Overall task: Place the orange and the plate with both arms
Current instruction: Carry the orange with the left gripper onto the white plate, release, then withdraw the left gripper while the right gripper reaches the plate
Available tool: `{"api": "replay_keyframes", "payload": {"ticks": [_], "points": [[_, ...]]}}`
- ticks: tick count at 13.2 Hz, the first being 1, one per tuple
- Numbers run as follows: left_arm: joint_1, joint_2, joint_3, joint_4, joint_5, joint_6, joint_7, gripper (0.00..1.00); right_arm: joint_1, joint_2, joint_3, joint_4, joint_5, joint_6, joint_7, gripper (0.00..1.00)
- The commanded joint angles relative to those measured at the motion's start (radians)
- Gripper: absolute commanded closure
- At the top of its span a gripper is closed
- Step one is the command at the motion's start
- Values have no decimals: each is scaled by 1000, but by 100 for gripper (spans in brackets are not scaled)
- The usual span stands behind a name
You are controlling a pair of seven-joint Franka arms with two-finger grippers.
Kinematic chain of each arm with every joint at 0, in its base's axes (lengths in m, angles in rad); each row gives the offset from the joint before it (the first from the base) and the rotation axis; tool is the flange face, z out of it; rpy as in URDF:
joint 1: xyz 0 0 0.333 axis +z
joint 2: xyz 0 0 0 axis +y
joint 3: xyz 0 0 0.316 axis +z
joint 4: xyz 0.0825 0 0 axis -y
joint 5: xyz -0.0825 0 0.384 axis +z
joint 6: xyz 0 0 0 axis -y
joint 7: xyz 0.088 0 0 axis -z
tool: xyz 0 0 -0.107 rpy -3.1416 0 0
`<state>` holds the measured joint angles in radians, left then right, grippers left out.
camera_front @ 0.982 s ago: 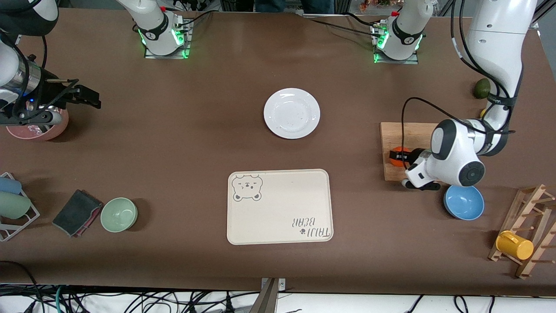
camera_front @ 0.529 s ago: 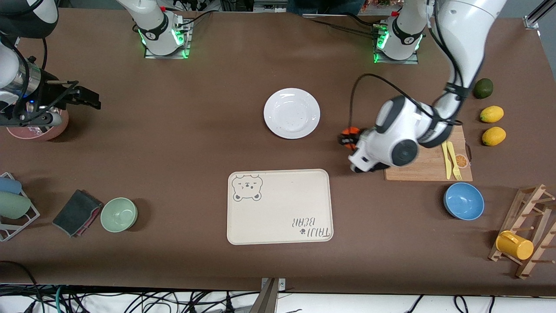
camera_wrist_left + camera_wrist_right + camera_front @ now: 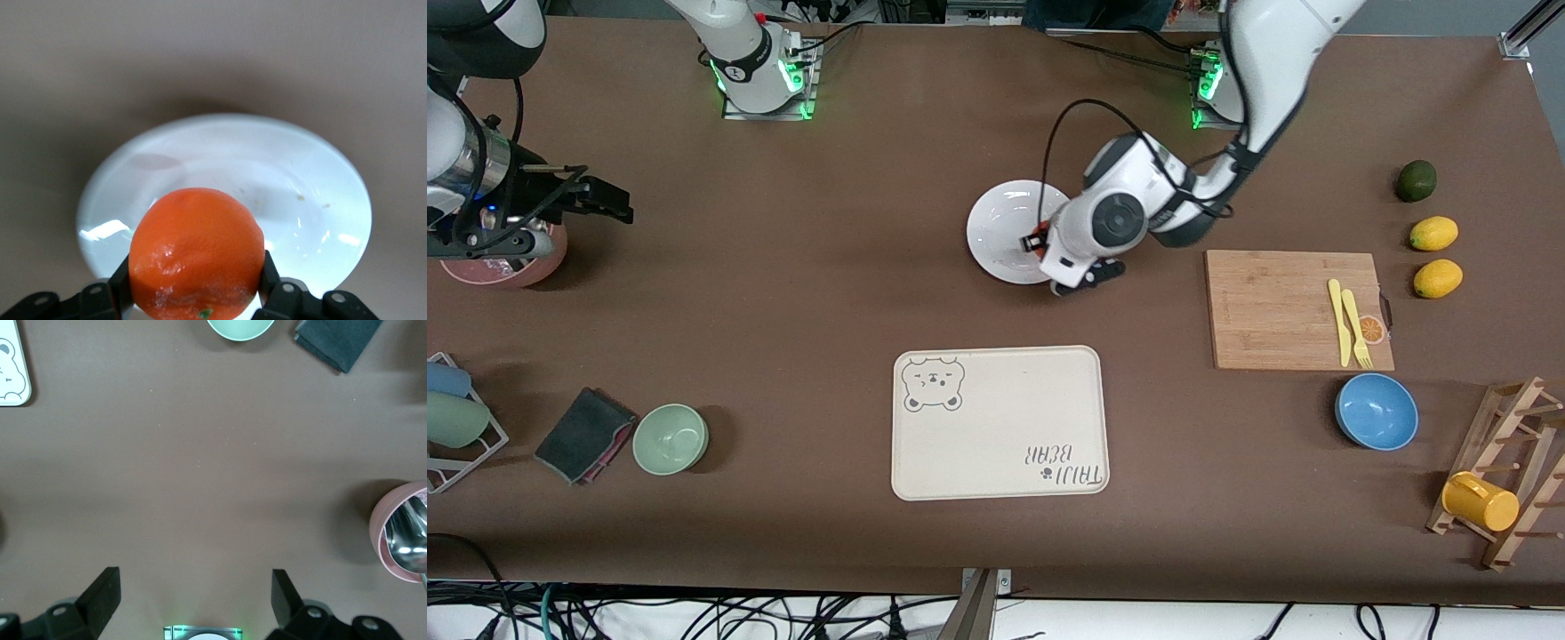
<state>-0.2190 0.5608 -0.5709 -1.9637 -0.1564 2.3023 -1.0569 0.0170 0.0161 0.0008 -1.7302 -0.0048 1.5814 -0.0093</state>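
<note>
Front view. The plate (image 3: 1014,231), round, plain white and glossy, is set on the brown table (image 3: 783,311), with the bear-print tray (image 3: 998,423) nearer the camera than it. The left claw (image 3: 1037,242) is held over the plate's middle, slightly toward the left arm's end of the table. Of the orange (image 3: 1035,240) only a sliver is seen, the rest being covered by the wrist housing. The right claw (image 3: 609,200) is held apart from the plate, above the table at the right arm's end, where that arm waits beside a pink bowl (image 3: 511,262).

Left wrist view. The orange (image 3: 197,253) is shown bright orange-red with a dimpled skin, clenched between the black fingers (image 3: 267,283) of the left claw (image 3: 197,290), over the plate (image 3: 300,173). The fingers are cut off by the frame.

Right wrist view. The right claw (image 3: 193,593) is shown spread wide with nothing in it, over bare table (image 3: 200,453). The pink bowl (image 3: 400,533) is partly cut off.
</note>
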Motion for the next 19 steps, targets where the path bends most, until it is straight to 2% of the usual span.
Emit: {"api": "replay_keyframes", "payload": {"ticks": [1, 2, 3, 4, 6, 7, 11, 13, 14, 16, 18, 19], "points": [[-82, 28, 12, -17, -12, 118, -118, 100, -8, 8, 2, 26, 5, -21, -11, 0], [-86, 31, 14, -15, -12, 124, -118, 100, -8, 8, 2, 26, 5, -21, -11, 0], [-82, 33, 14, -12, -12, 123, -121, 74, -8, 8, 2, 26, 5, -21, -11, 0], [-79, 36, 14, -11, -12, 115, -121, 1, -8, 8, 2, 26, 5, -21, -11, 0], [-59, 27, 20, 8, -12, 92, -144, 0, -9, 8, 2, 26, 5, -23, -11, 0], [-25, 24, 22, 47, -12, 25, -144, 0, -9, 8, 2, 26, 5, -23, -9, 0], [125, 18, 22, 303, 6, -418, -94, 0, -9, 7, 2, 24, 5, -26, -9, 0], [212, 18, 22, 362, 148, -561, 108, 0, -8, 2, 5, 26, 5, -63, -9, 0], [281, 18, 25, 365, 216, -601, 217, 0, -8, 1, 8, 26, 6, -87, -11, 0], [427, 16, 25, 382, 270, -630, 451, 0, -6, 1, 13, 26, 11, -135, -9, 0], [539, 18, 28, 420, 319, -652, 718, 0, -5, 7, 13, 18, 102, -152, -9, 0], [588, 22, 29, 442, 342, -652, 779, 0, -6, 15, 13, 6, 155, -162, -9, 0]]}}
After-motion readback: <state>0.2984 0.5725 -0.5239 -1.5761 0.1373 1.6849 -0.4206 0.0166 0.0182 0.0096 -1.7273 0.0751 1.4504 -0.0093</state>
